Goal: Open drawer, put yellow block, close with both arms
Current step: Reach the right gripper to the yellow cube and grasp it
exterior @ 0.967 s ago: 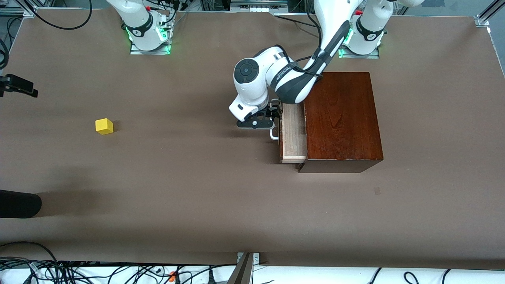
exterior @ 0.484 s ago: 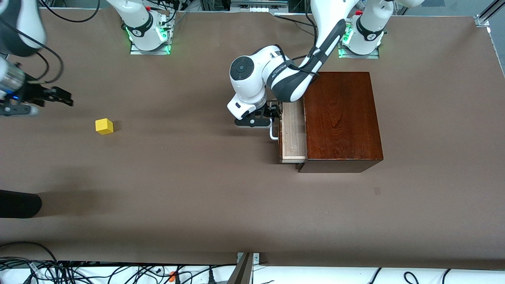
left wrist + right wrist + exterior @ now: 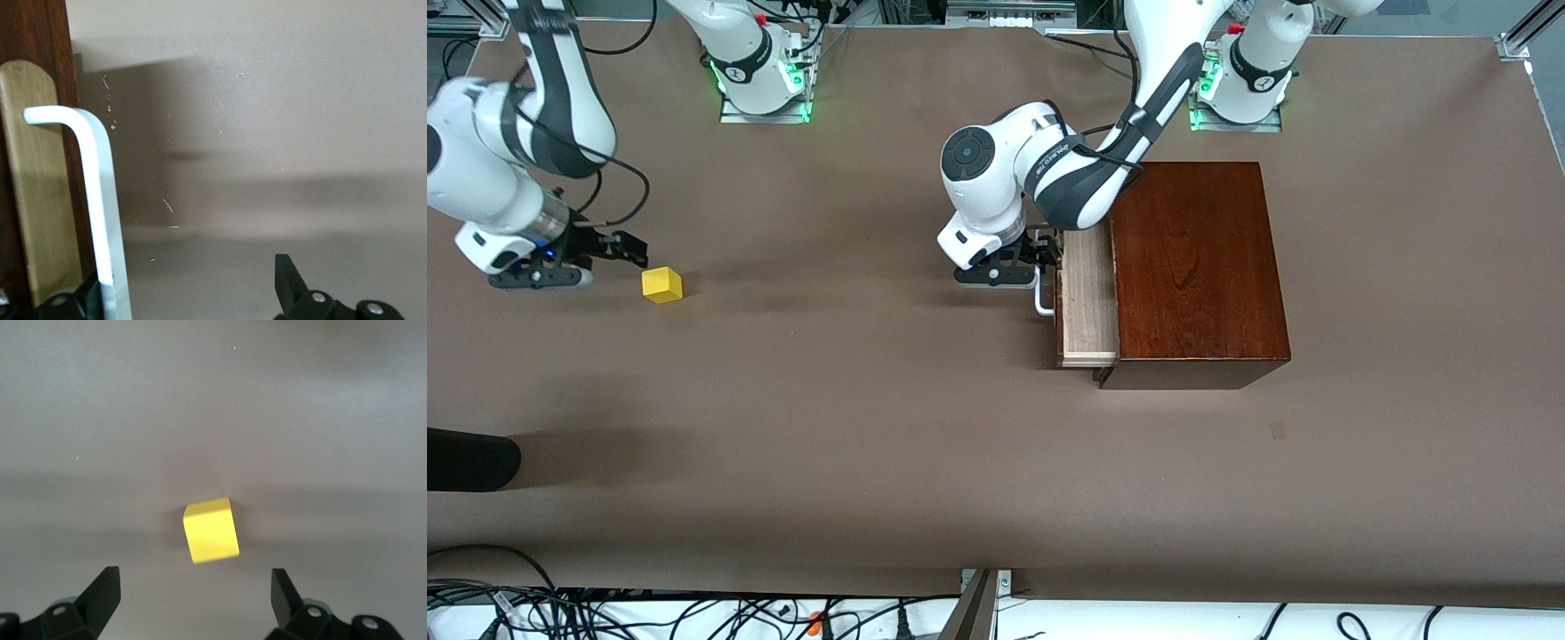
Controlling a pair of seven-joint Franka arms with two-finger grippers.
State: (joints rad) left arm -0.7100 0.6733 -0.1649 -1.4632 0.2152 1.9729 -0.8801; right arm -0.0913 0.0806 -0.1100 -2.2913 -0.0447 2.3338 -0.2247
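The dark reddish-brown wooden box (image 3: 1196, 267) stands toward the left arm's end of the table. Its drawer (image 3: 1088, 298) is pulled partly out and shows pale wood. My left gripper (image 3: 1047, 256) is open at the white handle (image 3: 1043, 304). In the left wrist view the handle (image 3: 100, 200) runs just inside one finger, and the gripper (image 3: 190, 297) holds nothing. The yellow block (image 3: 662, 284) lies on the table toward the right arm's end. My right gripper (image 3: 618, 253) is open, well above the table and the block. In the right wrist view the block (image 3: 211, 530) sits ahead of the gripper (image 3: 193, 593), between the fingers' lines.
A black rounded object (image 3: 471, 458) juts in at the table edge at the right arm's end, nearer the front camera than the block. Cables and a metal bracket (image 3: 983, 604) lie along the table's near edge. Brown tabletop lies between the block and the drawer.
The right arm has swung in from the table's end, and its open gripper is now moving down, still high above the yellow block. The left gripper stayed still at the handle. The drawer has barely moved.
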